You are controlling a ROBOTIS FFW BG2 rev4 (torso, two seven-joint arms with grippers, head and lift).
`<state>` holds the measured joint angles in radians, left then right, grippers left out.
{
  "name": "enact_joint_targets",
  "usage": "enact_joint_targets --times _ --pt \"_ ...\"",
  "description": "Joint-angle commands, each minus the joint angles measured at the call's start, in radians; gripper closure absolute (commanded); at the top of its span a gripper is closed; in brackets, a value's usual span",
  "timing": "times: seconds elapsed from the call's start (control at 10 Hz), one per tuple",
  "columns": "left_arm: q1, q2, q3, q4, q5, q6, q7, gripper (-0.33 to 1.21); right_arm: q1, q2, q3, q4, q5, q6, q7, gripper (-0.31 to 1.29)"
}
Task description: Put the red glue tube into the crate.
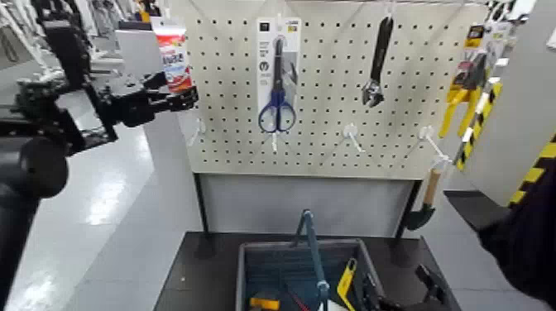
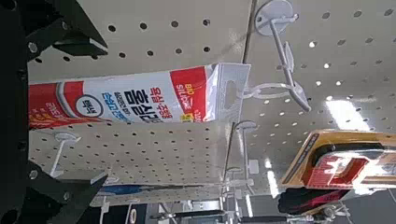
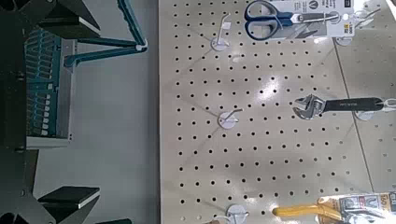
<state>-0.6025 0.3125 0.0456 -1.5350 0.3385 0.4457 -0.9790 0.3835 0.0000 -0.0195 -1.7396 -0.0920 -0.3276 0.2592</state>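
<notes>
Left tool [image 2: 105,114], jaws apart, straddles the red glue tube [image 2: 154,96] at ten o'clock; right tool [image 3: 97,110], apart, at five; crate [image 1: 242,277], six.

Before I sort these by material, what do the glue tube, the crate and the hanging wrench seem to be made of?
Glue tube: probably soft plastic, glossy print, flat end. Crate: likely rigid plastic, ribbed walls. Wrench: metal-looking jaw, shiny; black grip, perhaps rubber.

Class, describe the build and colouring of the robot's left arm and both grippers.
The left arm is black, with a bulky rounded joint. The left gripper and right gripper are black too, with angular, wedge-like fingers; screw heads show on the left one.
</notes>
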Motion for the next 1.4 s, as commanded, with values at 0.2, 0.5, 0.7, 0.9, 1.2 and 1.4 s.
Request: enact_joint_targets --times 0.2,0.5,0.7,0.9,1.2,1.4 --pt "-0.006 0.002 -0.015 0.001 -0.001 0.007 -0.003 1.13 0.0 0.02 0.001 0.0 0.0 0.001 0.0 0.11" --pt "-0.01 0.003 -0.01 -0.002 -0.001 0.005 -0.003 1.14 0.0 0.02 0.001 0.0 0.0 -0.001 0.0 0.11" --pt "-0.011 0.003 -0.007 -0.004 -0.001 0.004 -0.003 1.14 0.0 0.021 0.001 0.0 0.0 -0.001 0.0 0.12" --pt "-0.013 0.005 -0.003 -0.007 -0.001 0.002 -0.003 1.14 0.0 0.021 0.001 0.003 0.0 -0.001 0.0 0.12" --pt "0.012 0.003 0.043 -0.178 0.013 0.071 0.002 1.14 0.005 0.023 0.0 0.0 0.0 0.002 0.0 0.12" --pt "0.043 0.0 0.066 -0.312 0.063 0.151 0.023 1.14 0.008 0.023 -0.003 -0.003 0.0 0.01 0.0 0.12"
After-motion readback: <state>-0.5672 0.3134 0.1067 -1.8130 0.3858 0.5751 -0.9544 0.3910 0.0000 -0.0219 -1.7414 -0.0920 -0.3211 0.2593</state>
